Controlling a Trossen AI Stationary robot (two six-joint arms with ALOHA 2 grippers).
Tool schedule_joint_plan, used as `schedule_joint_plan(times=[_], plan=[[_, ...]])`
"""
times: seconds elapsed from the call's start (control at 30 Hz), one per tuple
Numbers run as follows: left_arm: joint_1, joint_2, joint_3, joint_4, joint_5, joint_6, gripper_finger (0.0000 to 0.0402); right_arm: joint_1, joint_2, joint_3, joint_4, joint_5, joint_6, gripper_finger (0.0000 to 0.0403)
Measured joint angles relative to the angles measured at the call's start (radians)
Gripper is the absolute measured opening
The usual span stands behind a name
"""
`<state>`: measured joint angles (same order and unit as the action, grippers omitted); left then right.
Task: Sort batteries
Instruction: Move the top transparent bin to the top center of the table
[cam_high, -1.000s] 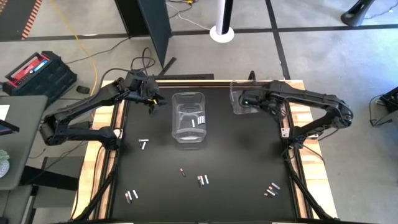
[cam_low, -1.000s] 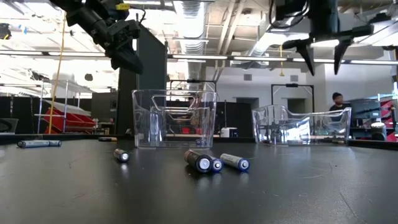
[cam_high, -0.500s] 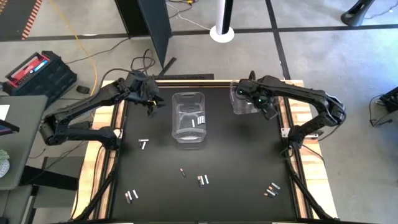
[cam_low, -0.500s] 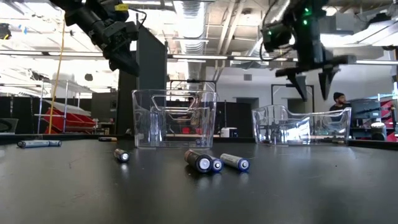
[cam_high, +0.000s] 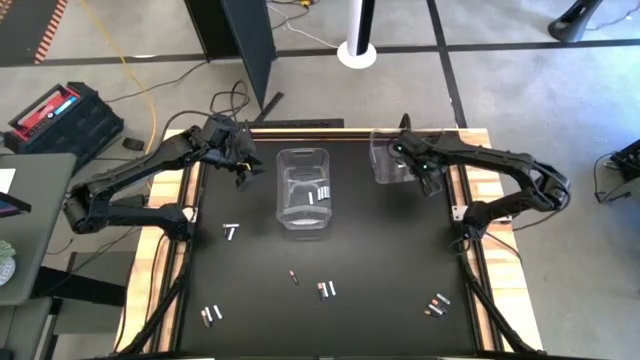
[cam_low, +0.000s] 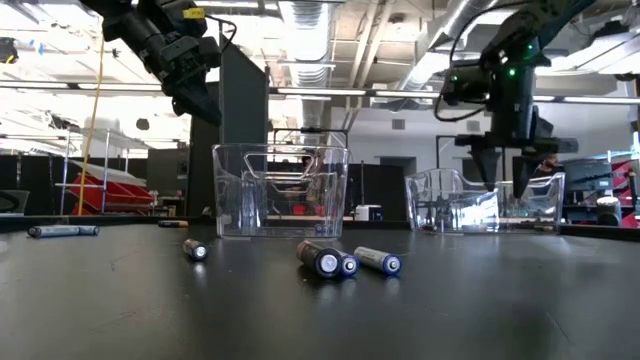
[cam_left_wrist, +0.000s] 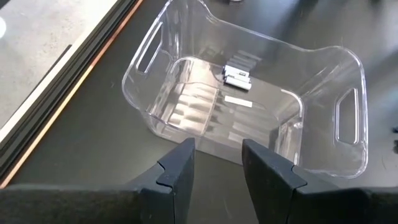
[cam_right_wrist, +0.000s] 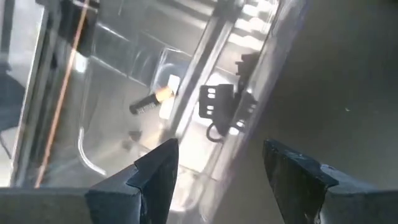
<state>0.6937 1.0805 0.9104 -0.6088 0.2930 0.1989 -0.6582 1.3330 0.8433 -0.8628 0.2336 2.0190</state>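
The right gripper (cam_right_wrist: 217, 165) hung with its two dark fingers (cam_right_wrist: 152, 171) spread wide and empty over the clear bin (cam_right_wrist: 205, 81). Inside the bin lay one dark battery (cam_right_wrist: 149, 101) with a copper-toned end (glare blurred the rest), beside the black tabletop (cam_right_wrist: 336, 68).

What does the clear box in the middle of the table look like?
The clear box is a see-through plastic bin with rounded corners and a handle slot in each end wall. It stands upright on the black table, near the back. A few silvery-white batteries lie inside it. No gripper touches it.
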Motion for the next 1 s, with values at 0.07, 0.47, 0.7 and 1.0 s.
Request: schedule_joint_plan(times=[0.07, 0.47, 0.7, 1.0], plan=[[0.000, 0.000, 0.000, 0.000, -0.008, 0.000, 0.0128, -0.016, 0.006, -0.010, 0.007, -0.001, -0.002, 0.0255], [0.000, 0.000, 0.000, 0.027, -0.021, 0.000, 0.0128, -0.064, 0.038, -0.012, 0.011, -0.028, -0.139, 0.0121], [0.000, 0.000, 0.000, 0.048, -0.024, 0.000, 0.0128, -0.048, 0.040, -0.010, 0.000, -0.030, -0.245, 0.0015], [0.000, 0.000, 0.000, 0.052, -0.024, 0.001, 0.0128, -0.006, 0.041, -0.010, 0.045, -0.075, -0.490, 0.0012]])
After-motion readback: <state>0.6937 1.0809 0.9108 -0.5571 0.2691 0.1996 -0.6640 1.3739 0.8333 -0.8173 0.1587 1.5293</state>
